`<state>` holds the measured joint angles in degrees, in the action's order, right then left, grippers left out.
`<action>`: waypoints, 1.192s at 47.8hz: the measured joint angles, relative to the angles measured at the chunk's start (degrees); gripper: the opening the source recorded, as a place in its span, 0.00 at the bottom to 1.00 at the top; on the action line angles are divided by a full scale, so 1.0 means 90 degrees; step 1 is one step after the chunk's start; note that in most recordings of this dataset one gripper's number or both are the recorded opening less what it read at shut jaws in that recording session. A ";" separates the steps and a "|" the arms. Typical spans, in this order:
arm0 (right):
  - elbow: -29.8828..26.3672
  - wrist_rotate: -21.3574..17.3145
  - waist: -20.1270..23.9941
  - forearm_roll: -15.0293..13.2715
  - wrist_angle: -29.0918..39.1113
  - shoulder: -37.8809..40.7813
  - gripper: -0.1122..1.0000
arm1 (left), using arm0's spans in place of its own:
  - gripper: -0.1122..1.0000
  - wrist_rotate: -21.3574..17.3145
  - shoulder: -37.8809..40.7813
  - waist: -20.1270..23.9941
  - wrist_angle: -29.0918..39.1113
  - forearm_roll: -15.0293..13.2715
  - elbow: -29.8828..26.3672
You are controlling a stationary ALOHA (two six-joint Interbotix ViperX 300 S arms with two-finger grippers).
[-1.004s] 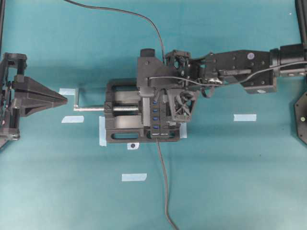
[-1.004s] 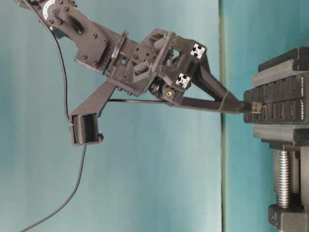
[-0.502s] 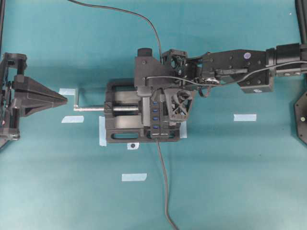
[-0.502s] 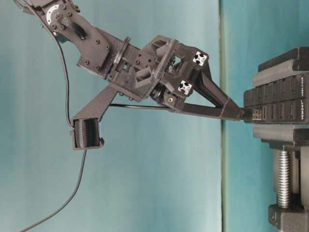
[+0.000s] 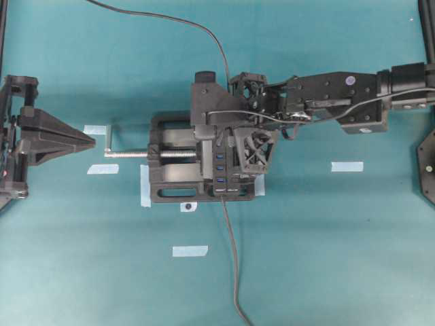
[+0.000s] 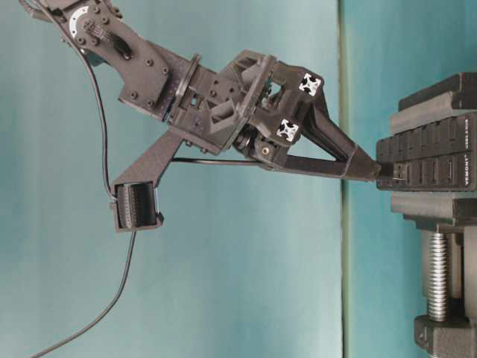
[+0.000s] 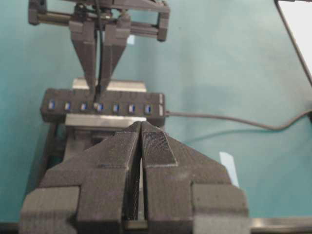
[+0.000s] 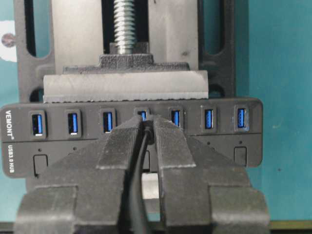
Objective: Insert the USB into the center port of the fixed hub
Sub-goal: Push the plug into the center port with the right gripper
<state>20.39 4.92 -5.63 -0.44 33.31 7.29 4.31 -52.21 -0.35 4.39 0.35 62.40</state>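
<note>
The fixed hub is a long black bar with a row of blue slots, clamped in a vise. My right gripper is shut on the USB, whose thin cable runs back between the fingers. The plug's metal tip meets the hub's face at the center port, which the fingertips mostly hide. In the left wrist view the plug sits at the fourth slot. How deep it sits cannot be told. My left gripper rests shut and empty, left of the vise.
A bulky black vise with a silver screw holds the hub. The hub's own lead runs to the near table edge. Blue tape strips lie on the teal cloth.
My right gripper has shifted the USB slightly along the hub's face and a little closer to it. The left gripper has not moved.
</note>
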 measured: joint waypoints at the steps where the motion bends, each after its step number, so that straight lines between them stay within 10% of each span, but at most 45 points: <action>1: 0.0000 0.0000 0.0010 0.0000 0.0000 0.0000 0.17 | 0.10 0.0000 0.0010 0.0000 0.0000 0.0010 0.0000; 57: -0.0156 0.0010 0.0059 0.0000 0.0234 0.0117 0.17 | 0.10 0.0010 -0.0010 0.0000 0.0000 0.0000 0.0039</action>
<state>18.98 5.01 -5.10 -0.44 35.42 8.35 4.39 -52.29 -0.35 4.39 0.35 62.75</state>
